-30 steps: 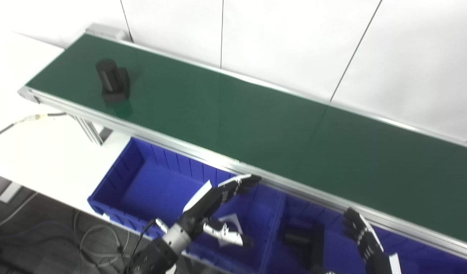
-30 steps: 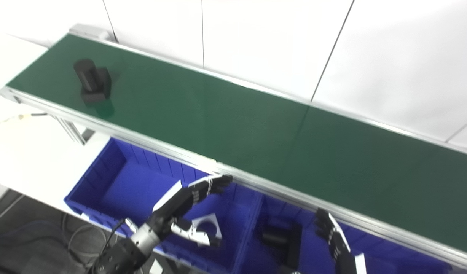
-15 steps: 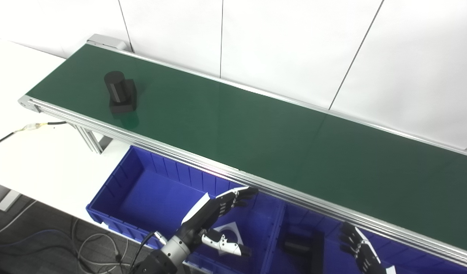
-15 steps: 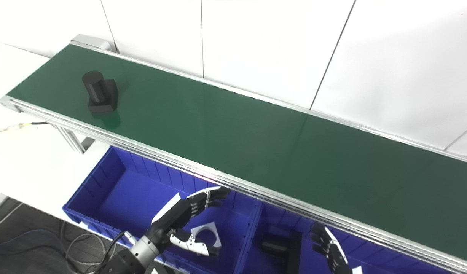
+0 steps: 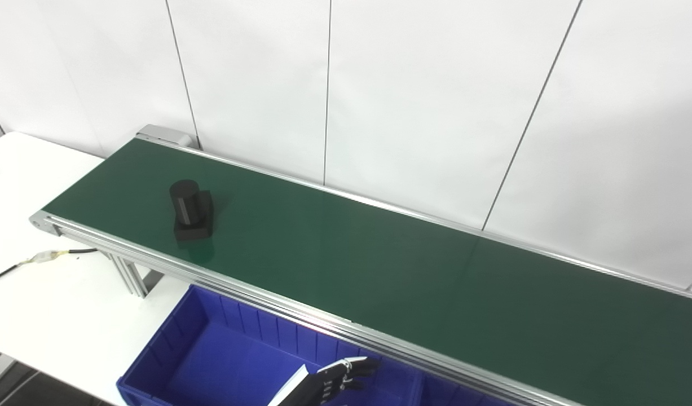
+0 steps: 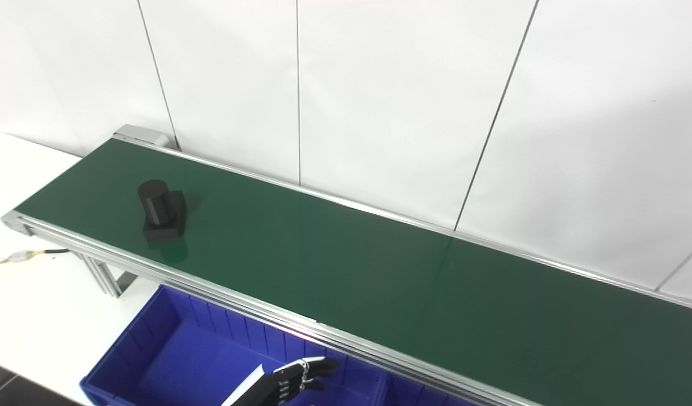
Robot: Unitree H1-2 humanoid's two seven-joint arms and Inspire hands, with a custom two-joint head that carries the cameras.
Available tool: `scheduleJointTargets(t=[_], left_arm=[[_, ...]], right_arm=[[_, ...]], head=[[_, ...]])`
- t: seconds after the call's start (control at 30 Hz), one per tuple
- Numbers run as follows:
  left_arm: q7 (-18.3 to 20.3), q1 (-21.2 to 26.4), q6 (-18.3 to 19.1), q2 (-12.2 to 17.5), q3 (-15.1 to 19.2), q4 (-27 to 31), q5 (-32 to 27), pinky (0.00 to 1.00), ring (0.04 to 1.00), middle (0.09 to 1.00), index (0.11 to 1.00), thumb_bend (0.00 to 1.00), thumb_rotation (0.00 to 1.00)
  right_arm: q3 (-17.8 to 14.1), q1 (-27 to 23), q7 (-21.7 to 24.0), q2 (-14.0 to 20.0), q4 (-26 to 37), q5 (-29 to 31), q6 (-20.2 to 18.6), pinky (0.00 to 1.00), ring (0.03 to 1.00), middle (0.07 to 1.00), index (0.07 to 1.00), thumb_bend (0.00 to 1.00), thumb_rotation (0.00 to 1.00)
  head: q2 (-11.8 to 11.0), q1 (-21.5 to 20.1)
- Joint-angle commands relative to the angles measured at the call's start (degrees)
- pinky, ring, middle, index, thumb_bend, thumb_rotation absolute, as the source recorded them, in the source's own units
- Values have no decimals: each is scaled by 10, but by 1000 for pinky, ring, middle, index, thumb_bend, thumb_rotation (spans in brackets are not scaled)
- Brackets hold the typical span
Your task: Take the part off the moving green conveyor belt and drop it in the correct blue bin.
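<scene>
A black part (image 5: 191,211), a cylinder on a square base, stands upright on the green conveyor belt (image 5: 379,265) near its left end; it also shows in the right eye view (image 6: 161,211). My left hand (image 5: 330,384) shows only its outstretched fingers at the bottom edge, over the left blue bin (image 5: 210,361), open and empty. It is well below and right of the part. My right hand is out of view.
The belt's aluminium front rail (image 5: 300,313) runs between the bins and the belt. A second blue bin (image 5: 436,392) just shows at the bottom. A white table (image 5: 35,293) with a cable (image 5: 47,257) lies left. A white panelled wall stands behind.
The camera has tilted up, so the hands and bins dropped toward the bottom edge and the right hand left the view. The black part has moved a little right along the belt.
</scene>
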State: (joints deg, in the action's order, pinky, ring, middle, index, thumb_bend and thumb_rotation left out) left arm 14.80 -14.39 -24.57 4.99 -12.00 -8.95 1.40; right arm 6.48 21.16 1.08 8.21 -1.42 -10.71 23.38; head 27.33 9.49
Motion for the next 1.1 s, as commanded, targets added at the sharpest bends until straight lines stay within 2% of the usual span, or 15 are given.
scheduleJointTargets(t=[0.0,0.3,0.57,0.83,0.97,1.07], left_arm=[[-2,7,-24,1,-1,11,-9,817,876,887,826,914,84],[-7,9,-24,1,-1,11,-2,807,872,883,821,922,91],[-4,11,-23,-1,-2,7,-8,819,878,887,825,926,88],[-5,16,-23,-1,-2,4,-6,819,876,886,822,930,92],[-7,19,-23,1,-3,3,-2,817,877,888,825,929,94],[-7,21,-23,1,-3,3,-2,813,876,889,828,928,95]], right_arm=[[0,-3,-8,1,9,2,34,738,796,827,845,912,33],[2,-2,-8,2,18,13,35,741,801,832,847,919,37],[2,-7,-12,0,78,36,35,701,776,805,821,945,45],[-17,-26,-5,-1,159,40,11,683,771,809,795,982,199],[-31,-40,-11,-8,180,32,-2,649,738,791,780,1000,240],[-34,-51,-3,-10,196,44,-21,665,756,800,789,991,248]], head=[[1,0],[1,-2],[1,-2],[5,-11],[5,-13],[6,-12]])
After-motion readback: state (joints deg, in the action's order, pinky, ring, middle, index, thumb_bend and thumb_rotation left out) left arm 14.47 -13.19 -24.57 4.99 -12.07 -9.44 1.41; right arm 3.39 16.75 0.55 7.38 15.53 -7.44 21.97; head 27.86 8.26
